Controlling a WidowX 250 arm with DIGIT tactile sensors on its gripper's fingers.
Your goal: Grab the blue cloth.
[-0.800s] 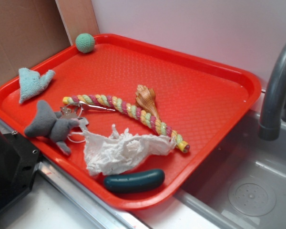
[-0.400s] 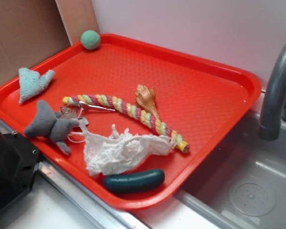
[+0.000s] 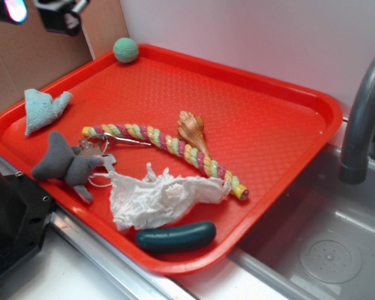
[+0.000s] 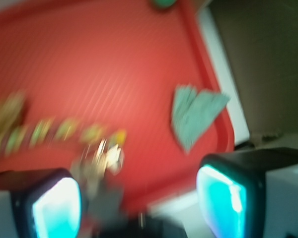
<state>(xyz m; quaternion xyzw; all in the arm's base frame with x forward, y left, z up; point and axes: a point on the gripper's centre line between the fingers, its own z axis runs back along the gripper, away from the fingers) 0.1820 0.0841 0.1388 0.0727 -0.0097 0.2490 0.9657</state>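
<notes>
The blue cloth (image 3: 44,107) lies crumpled on the far left corner of the red tray (image 3: 281,119), just above the grey plush toy (image 3: 65,165). My gripper (image 3: 34,12) hangs high at the top left, above and behind the cloth and well clear of it. In the blurred wrist view the gripper (image 4: 139,203) is open, with nothing between its glowing pads (image 4: 57,208). There the cloth (image 4: 196,115) sits ahead and to the right, near the tray's edge (image 4: 216,84).
On the tray lie a green knitted ball (image 3: 125,50) at the back rim, a striped rope (image 3: 169,145), a seashell (image 3: 192,129), a white rag (image 3: 159,197) and a dark green pickle (image 3: 175,237). A grey faucet (image 3: 362,119) and sink (image 3: 325,250) stand right; cardboard (image 3: 25,62) stands behind left.
My gripper has come into the exterior view at the top left. The green ball has rolled a little to the right along the back rim. The cloth has not moved.
</notes>
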